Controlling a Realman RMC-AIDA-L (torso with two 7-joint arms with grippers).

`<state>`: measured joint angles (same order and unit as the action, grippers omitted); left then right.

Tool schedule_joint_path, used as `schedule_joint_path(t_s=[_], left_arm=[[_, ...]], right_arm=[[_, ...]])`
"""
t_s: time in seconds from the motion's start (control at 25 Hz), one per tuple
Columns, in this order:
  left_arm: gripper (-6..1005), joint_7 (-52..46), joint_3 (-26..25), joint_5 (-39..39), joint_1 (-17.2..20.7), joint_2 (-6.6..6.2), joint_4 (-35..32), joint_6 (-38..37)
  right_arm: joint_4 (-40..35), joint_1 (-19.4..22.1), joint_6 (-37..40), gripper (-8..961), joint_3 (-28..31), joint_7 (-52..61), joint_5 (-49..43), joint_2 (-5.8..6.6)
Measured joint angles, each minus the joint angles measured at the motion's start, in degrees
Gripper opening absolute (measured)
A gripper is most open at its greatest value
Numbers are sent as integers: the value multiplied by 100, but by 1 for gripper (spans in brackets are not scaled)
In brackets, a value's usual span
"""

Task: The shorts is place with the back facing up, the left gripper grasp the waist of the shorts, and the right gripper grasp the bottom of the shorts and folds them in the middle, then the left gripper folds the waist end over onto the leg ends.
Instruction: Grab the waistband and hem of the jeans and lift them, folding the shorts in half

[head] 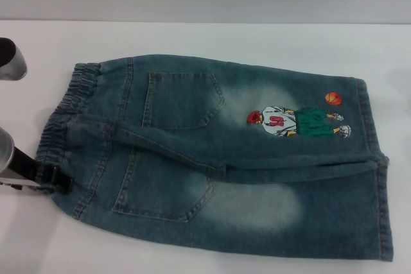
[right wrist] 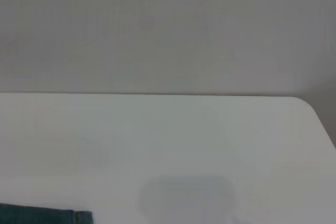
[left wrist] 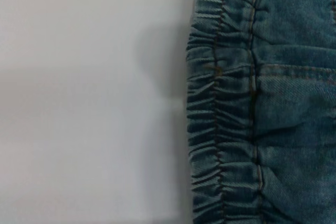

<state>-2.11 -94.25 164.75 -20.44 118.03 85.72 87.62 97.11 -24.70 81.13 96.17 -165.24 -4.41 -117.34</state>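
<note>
The denim shorts [head: 218, 158] lie flat, back pockets up, on the white tabletop [head: 192, 36]. The left end effector [head: 54, 181] touches their elastic waistband [left wrist: 220, 129]; its grip cannot be told.

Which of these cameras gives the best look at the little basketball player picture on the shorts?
The head view: the basketball player picture shows whole on the far leg of the shorts. The left wrist view shows only the elastic waistband; the right wrist view only a denim corner.

Bright, even overhead light washes the white surface [head: 212, 40]; soft shadows (faint, grey) lie beside the shorts [left wrist: 262, 103], and every view is slightly blurred.
</note>
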Motion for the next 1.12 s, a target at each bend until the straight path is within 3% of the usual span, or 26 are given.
schedule_joint_path(t_s=[1.12], left_arm=[[851,17,12,-22,-61,0,-180,-99]], right_arm=[[14,-2,7,644,-20,0,42,4]])
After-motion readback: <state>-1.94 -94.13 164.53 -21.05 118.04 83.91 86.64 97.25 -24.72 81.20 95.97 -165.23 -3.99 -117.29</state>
